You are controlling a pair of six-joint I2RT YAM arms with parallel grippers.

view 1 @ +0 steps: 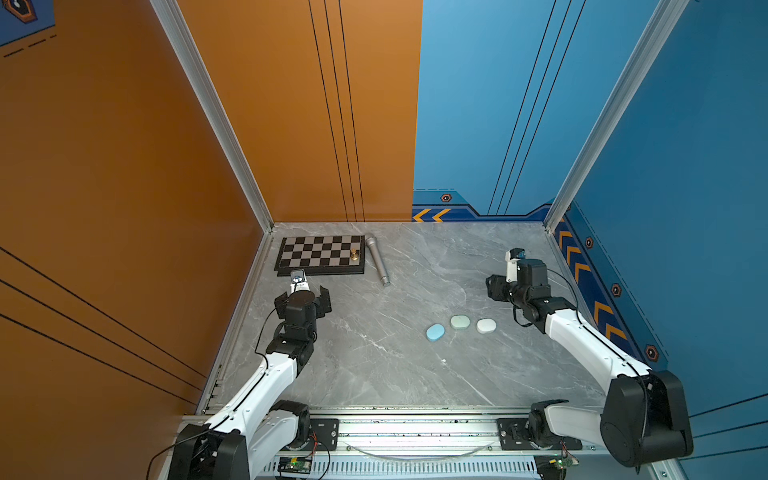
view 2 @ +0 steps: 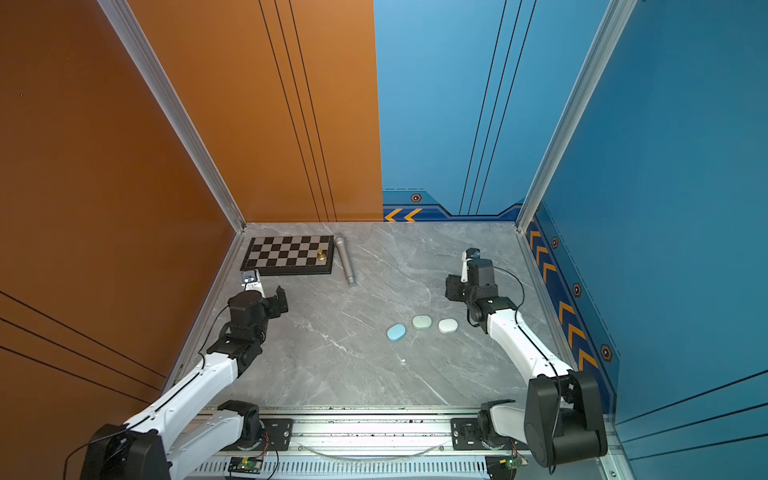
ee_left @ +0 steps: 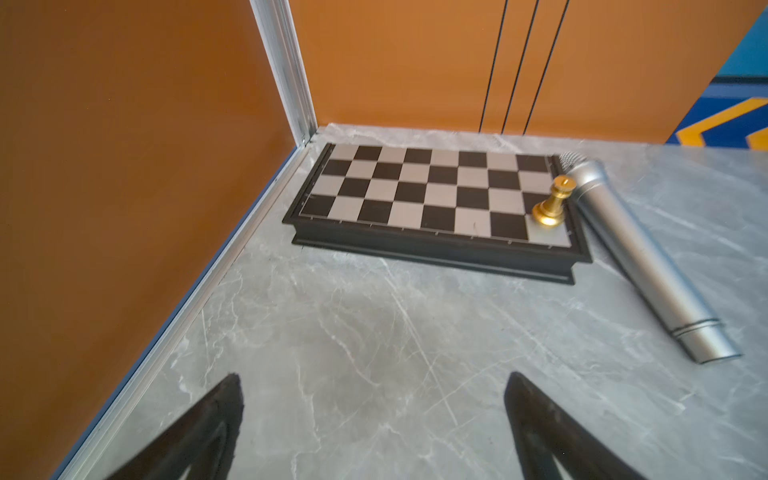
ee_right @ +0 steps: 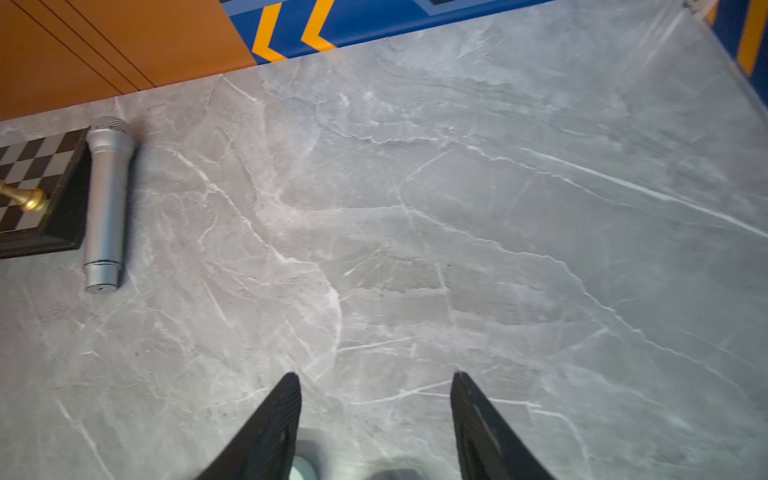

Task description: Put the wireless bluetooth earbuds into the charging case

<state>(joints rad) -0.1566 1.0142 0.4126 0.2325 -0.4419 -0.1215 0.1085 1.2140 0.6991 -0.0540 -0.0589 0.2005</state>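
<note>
On the grey marble tabletop [view 1: 374, 365]: pale blue pebble-shaped plastic case [view 1: 435, 331], mint case [view 1: 460, 321], white case [view 1: 486, 326], all shut; tiny plastic earbuds nowhere clearly visible. Left gripper [ee_left: 374, 376] spread wide, empty; right gripper [ee_right: 376, 376] half-spread, empty. Risks skidding a smooth case away when prying its lid.

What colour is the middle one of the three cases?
The middle case is pale mint; clearest in a top view.

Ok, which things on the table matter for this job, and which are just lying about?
For the job: blue case, mint case, white case, all shut; no earbuds in sight.
Lying about: chessboard, gold chess piece, silver microphone.
</note>
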